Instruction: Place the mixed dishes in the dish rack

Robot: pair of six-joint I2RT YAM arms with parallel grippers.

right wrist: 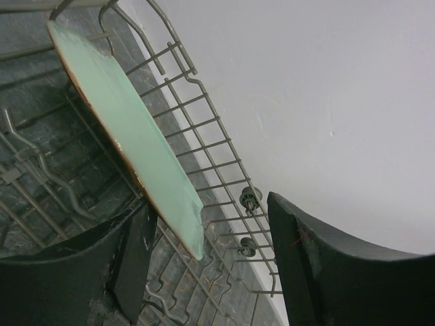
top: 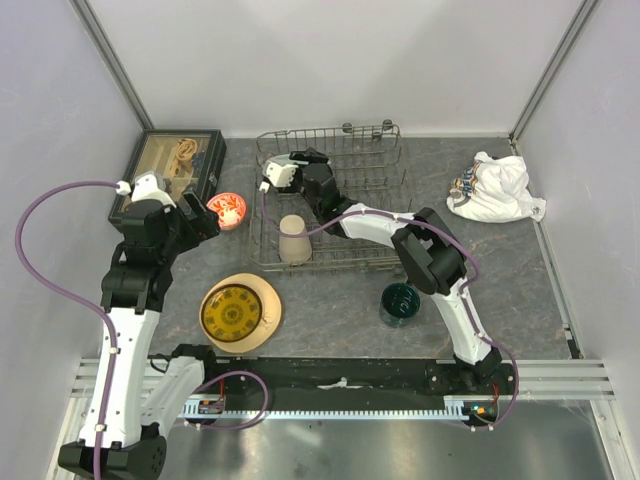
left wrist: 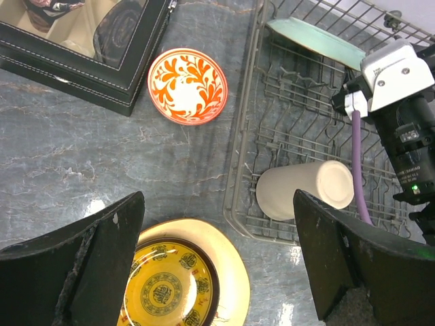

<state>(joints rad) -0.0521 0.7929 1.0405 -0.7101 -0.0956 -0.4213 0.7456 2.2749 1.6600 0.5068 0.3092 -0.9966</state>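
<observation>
The dish rack [top: 372, 182] stands at the back centre. A pale green plate [right wrist: 129, 129] leans on edge in its far left corner [left wrist: 316, 41]. My right gripper [right wrist: 211, 207] is open around the plate's lower edge, which lies close to its left finger with a wide gap to the right one. A beige cup [top: 294, 240] stands upside down in the rack's near left part. My left gripper [left wrist: 217, 200] hangs open and empty above the table, between a red-orange bowl [left wrist: 187, 85] and a yellow plate [left wrist: 163, 288] stacked on a tan plate [top: 268, 318]. A dark green mug [top: 400, 303] stands near the rack's front right.
A dark glass-topped display box [top: 170, 165] sits at the back left, close to the bowl. A white cloth bundle [top: 495, 188] lies at the back right. Pale walls close the table in on three sides.
</observation>
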